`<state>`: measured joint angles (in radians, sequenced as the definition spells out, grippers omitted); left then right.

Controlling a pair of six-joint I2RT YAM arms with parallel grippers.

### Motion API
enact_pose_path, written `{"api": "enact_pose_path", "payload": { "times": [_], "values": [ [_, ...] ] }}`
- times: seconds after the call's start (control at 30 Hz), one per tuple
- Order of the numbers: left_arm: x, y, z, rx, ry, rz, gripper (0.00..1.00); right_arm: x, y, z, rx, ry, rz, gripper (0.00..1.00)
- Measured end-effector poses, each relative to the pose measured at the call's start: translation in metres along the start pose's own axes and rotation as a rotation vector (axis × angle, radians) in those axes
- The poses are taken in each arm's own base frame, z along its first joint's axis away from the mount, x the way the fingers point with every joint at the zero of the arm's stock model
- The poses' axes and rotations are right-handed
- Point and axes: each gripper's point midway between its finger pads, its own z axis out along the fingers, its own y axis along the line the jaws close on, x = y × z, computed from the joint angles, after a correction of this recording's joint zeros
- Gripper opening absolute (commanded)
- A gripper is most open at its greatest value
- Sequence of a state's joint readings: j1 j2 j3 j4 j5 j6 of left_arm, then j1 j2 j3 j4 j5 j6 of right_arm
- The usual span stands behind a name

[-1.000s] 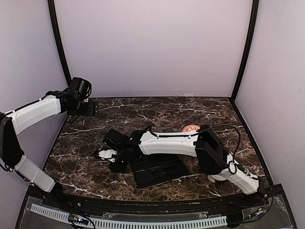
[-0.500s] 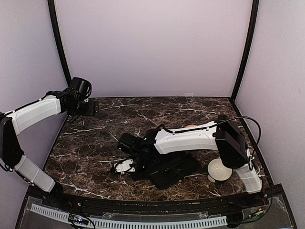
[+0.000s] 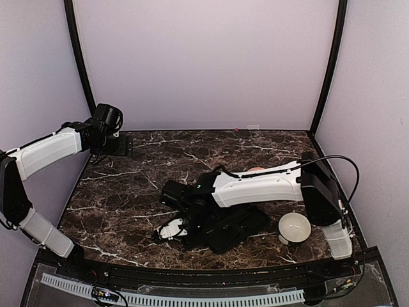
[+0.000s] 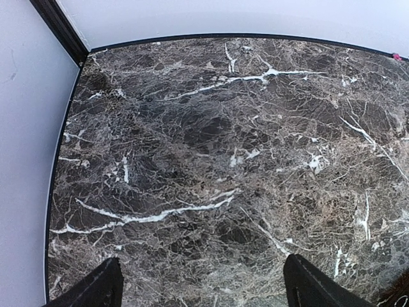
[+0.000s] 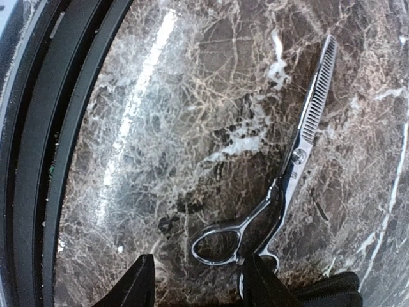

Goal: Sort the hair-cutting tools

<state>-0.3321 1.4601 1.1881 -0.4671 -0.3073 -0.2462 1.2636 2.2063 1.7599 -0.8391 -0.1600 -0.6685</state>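
Silver thinning scissors (image 5: 293,167) with looped handles lie flat on the marble table. One handle loop sits between my right gripper's fingers. My right gripper (image 5: 199,286) is open and empty, low over the loops, near the table's front edge; it also shows in the top view (image 3: 172,229). My left gripper (image 4: 204,291) is open and empty over bare marble at the far left back corner, also visible in the top view (image 3: 124,147). No comb or sticks show in any view.
A flat black case (image 3: 227,227) lies just right of the right gripper; its corner shows in the right wrist view (image 5: 332,289). A white bowl (image 3: 294,227) stands at the front right. An orange bowl (image 3: 255,170) peeks out behind the right arm. The table's black front rail (image 5: 38,160) is close.
My right arm has swung toward the front edge and a little right, uncovering the white bowl. The black case has turned and shifted right. The left arm has not moved.
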Motion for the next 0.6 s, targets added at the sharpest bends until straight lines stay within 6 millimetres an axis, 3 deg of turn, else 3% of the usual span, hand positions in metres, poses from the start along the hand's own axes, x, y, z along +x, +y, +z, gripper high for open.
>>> {"api": "enact_pose_path", "payload": {
  "times": [0.23,0.6],
  "values": [
    [0.0,-0.001,0.0,0.008,0.002,0.0,0.89,-0.001,-0.001,-0.023,0.057,-0.033,0.093,0.34],
    [0.001,-0.002,0.0,0.013,0.003,0.0,0.89,0.005,0.002,-0.002,0.034,-0.015,0.244,0.3]
  ]
}}
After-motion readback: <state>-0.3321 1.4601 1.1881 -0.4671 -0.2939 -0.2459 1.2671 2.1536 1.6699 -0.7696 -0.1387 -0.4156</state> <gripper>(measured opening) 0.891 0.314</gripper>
